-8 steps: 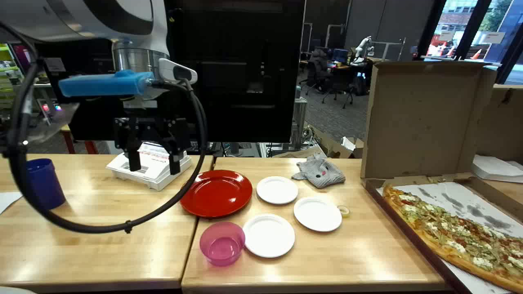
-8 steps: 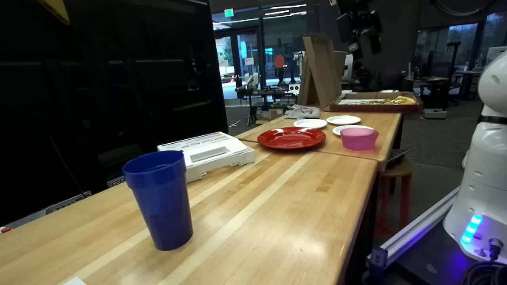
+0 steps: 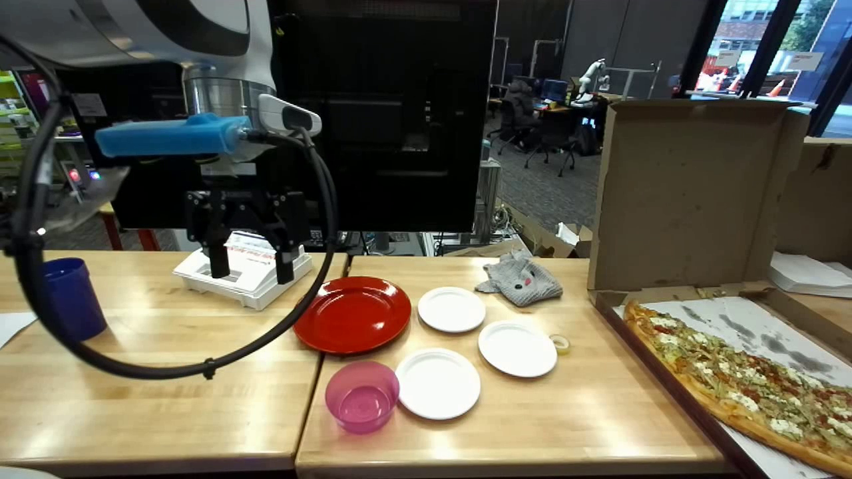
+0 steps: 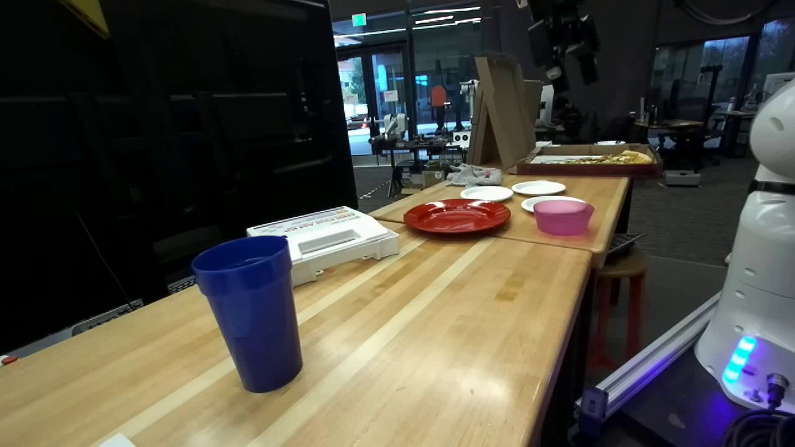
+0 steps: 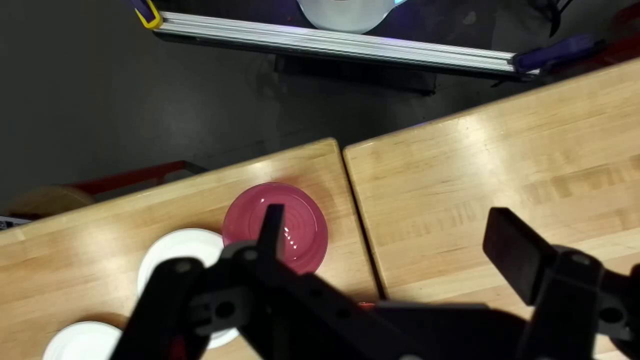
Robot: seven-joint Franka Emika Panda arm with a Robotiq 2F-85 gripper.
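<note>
In an exterior view your black, angular gripper (image 3: 252,268) hangs above the pale butcher-block worktop (image 3: 566,412), its two blunt fingers (image 3: 217,256) spread well apart; behind them in your line of sight lies the hard white plastic first-aid kit (image 3: 256,286), by the far edge below the black screen (image 3: 379,133); the glossy, round red plate (image 3: 353,316) straddles the seam (image 3: 312,399); you find the translucent magenta bowl (image 3: 363,406) near the robot-side edge, beside that seam, touching or overlapping the rim of one of three round white plates (image 3: 438,384), I cannot tell which; a grey knitted toy (image 3: 522,281) slumps by the far edge; at the end edge a cardboard pizza box (image 3: 692,199) stands open, a lumpy-topped pizza (image 3: 752,379) inside.

In an exterior view the tapered, thick-collared blue plastic tumbler (image 4: 254,316) stands upright toward the screen-side edge; the bowl shows smooth, cloudy walls near the robot-side edge, and your glossy white robot base (image 4: 739,273) stands off that edge; high up, the fingers hang apart.

In the wrist view your fingers stand wide, flat pads (image 5: 517,255) facing each other; one finger covers part of the bowl, whose base carries fine concentric rings, by the worktop corner beside the seam; a sliver of the red plate peeps out by the gripper's dark body; a ribbed metal rail (image 5: 340,47) runs beyond the robot-side edge.
</note>
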